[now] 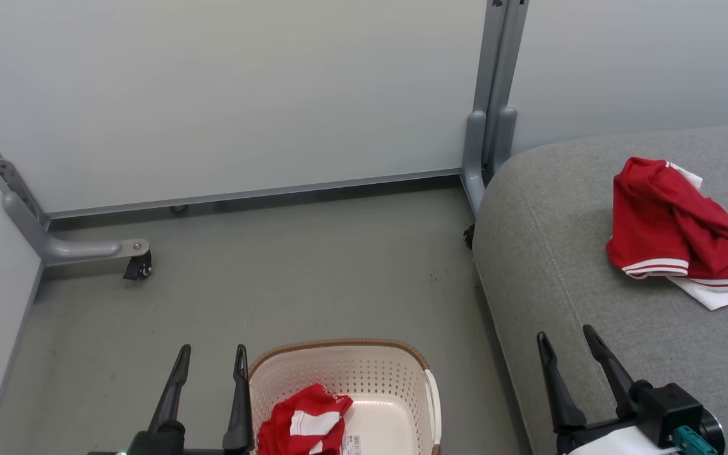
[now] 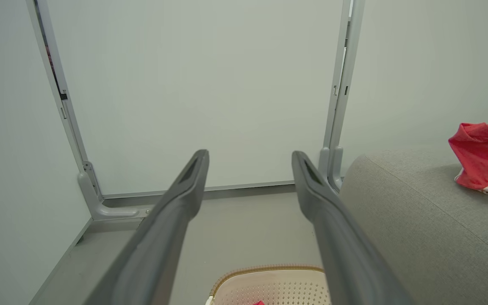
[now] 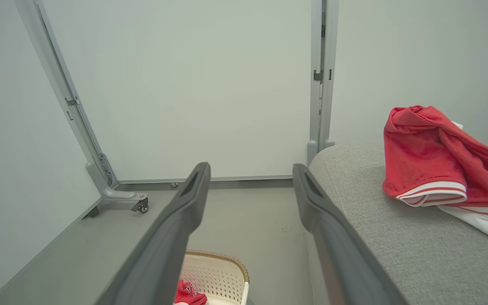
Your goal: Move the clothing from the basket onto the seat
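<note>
One red garment with white stripes (image 1: 680, 237) lies crumpled on the grey seat (image 1: 566, 265) at the right; it also shows as a red garment (image 3: 434, 165) and a red garment (image 2: 483, 154) in the wrist views. A second red-and-white garment (image 1: 304, 423) lies in the cream basket (image 1: 395, 379) on the floor at the bottom centre. My left gripper (image 1: 211, 357) stands open just left of the basket, holding nothing. Over the seat's front edge, my right gripper (image 1: 567, 338) is open and empty.
Grey partition panels (image 1: 244, 95) on castered metal feet (image 1: 136, 262) close off the back and left. A paper label (image 1: 352, 444) lies on the basket's bottom. Bare grey floor (image 1: 275, 272) stretches between the panels, the basket and the seat.
</note>
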Robot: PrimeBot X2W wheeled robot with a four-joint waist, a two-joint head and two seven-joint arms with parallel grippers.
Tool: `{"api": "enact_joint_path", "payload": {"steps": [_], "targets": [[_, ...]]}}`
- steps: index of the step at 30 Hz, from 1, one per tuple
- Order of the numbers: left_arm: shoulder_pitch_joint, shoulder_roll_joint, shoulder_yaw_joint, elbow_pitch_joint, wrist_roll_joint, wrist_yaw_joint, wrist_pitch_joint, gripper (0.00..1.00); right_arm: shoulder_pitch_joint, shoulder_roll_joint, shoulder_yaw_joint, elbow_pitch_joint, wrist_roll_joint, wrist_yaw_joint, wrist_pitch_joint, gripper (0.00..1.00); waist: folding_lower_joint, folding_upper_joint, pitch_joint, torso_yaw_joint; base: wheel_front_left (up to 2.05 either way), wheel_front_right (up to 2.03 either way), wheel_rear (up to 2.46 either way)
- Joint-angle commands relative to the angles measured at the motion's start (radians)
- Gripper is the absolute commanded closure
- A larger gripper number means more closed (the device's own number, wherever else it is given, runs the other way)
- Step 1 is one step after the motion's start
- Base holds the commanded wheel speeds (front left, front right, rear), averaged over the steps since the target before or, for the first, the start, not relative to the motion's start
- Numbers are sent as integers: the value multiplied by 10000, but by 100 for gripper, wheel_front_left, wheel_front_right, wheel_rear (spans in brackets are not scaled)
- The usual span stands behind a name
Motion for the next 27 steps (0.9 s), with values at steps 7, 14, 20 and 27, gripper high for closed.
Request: {"api": "enact_joint_path", "payload": {"steps": [7, 14, 20, 27], "targets": [[21, 17, 112, 167, -12, 71, -1, 0, -41, 0, -12, 34, -33, -7, -31, 0, 1, 0, -19, 10, 0, 0, 0], [70, 17, 126, 250, -9, 89, -1, 0, 15, 4, -46, 30, -26, -7, -31, 0, 1, 0, -21, -5, 0, 0, 0], [120, 17, 72, 413, -65, 131, -1, 0, 120, 6, -13, 20, 20, -7, -31, 0, 1, 0, -16, -26, 0, 0, 0], [-117, 16, -67, 681, -36, 60, -1, 0, -17, 6, -7, -69, -28, -7, -31, 0, 1, 0, 204, -97, 0, 0, 0]]}}
